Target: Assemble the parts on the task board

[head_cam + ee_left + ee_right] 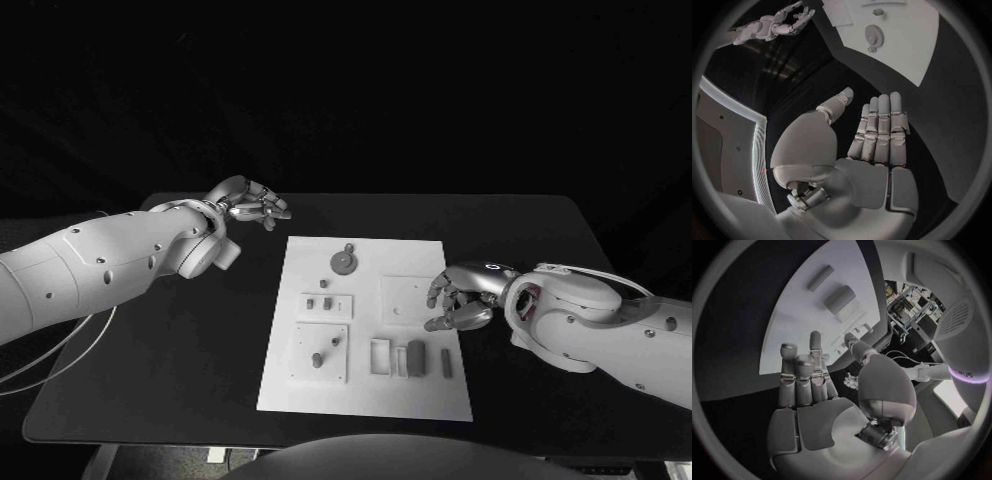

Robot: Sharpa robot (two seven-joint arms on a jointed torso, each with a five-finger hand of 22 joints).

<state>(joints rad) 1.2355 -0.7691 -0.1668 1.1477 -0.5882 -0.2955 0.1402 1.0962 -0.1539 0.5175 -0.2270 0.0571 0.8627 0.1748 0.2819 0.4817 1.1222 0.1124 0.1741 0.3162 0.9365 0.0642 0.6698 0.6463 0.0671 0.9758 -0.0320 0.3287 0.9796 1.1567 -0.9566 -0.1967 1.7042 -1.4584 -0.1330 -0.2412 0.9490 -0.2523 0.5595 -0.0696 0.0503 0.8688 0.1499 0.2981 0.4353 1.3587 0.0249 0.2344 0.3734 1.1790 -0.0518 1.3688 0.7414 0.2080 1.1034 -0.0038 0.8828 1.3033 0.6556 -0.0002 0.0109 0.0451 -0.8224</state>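
Where the white task board (368, 330) lies flat in the middle of the black table (159, 350), its small grey parts are spread over it: a round geared part (343, 262) near the far end, short pegs (326, 305) on the raised squares further in, and blocks (415, 357) lying flat beside the empty trays toward the near end. The right hand (459, 302) hangs over the board's right edge, just beside the blocks and the bare square plate (408, 297), with its fingers curled partly downward; whether a fingertip touches the board or anything is pinched I cannot tell from the head view. In the right wrist view that hand (807, 390) shows its fingers raised and apart with nothing between them, two blocks (839, 297) lying beyond the fingertips. The left hand (248, 203) sits well apart from the board, off its far left corner over bare table, fingers loosely spread. In the left wrist view its fingers (879, 132) lie straight and side by side, holding nothing, with the geared part (874, 36) beyond them on the board.
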